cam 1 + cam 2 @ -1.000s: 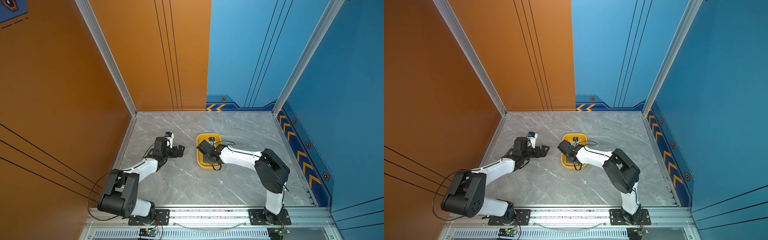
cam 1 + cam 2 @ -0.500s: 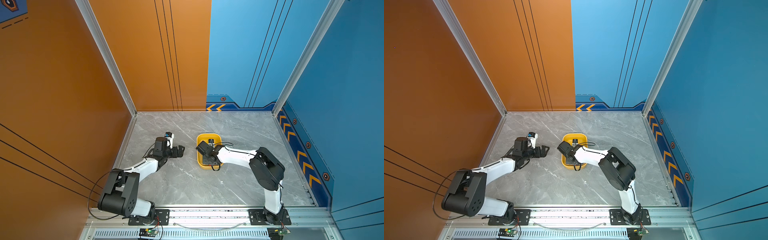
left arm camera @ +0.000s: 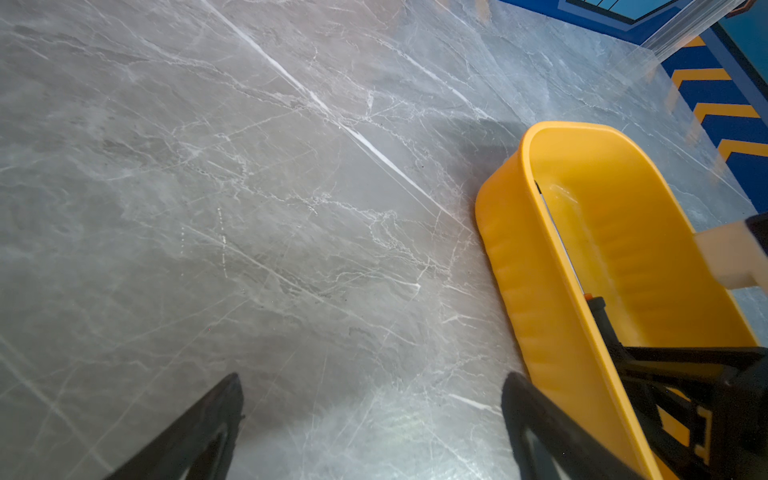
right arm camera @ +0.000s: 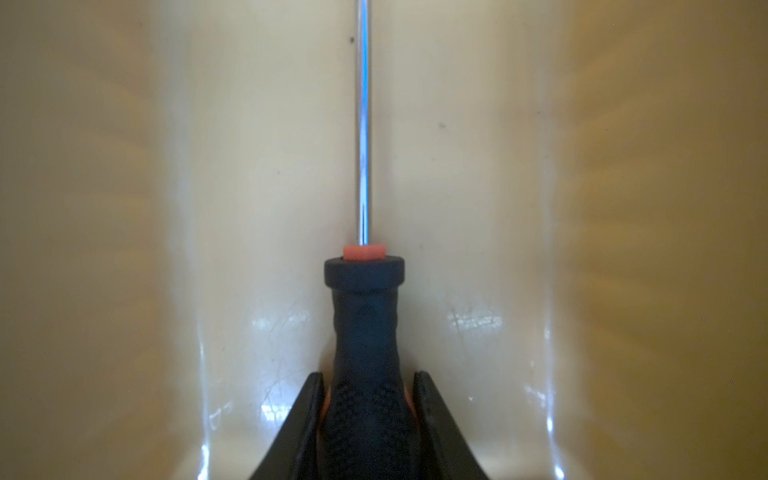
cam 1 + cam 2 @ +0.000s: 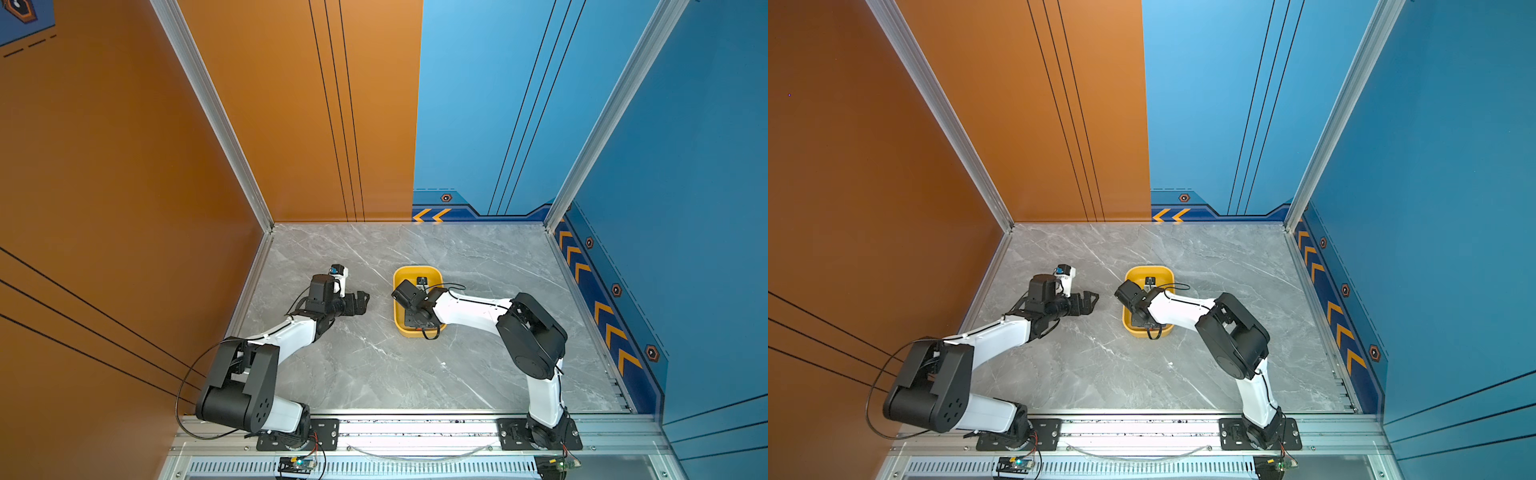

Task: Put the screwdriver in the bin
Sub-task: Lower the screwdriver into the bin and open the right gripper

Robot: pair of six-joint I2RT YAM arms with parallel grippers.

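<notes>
The yellow bin [image 5: 417,270] [image 5: 1149,269] stands mid-table. The screwdriver [image 4: 364,316] lies lengthwise inside it, black handle with an orange collar and a thin shaft running toward the far end. In the left wrist view the screwdriver [image 3: 559,245] is partly hidden behind the bin's [image 3: 519,270] left wall. My right gripper [image 4: 368,376] [image 5: 417,318] is down in the bin, its fingers hugging the handle on both sides. My left gripper [image 5: 363,300] [image 3: 372,380] hovers open and holds nothing, just left of the bin.
Grey marble tabletop [image 5: 374,374] enclosed by an orange wall on the left and blue walls at the back and right. A black cable [image 5: 430,332] loops over the bin's near rim. The aluminium rail [image 5: 415,428] with both arm bases runs along the front.
The right arm's elbow has drawn slightly left while its gripper stays low in the bin with the screwdriver. The left arm has not moved.
</notes>
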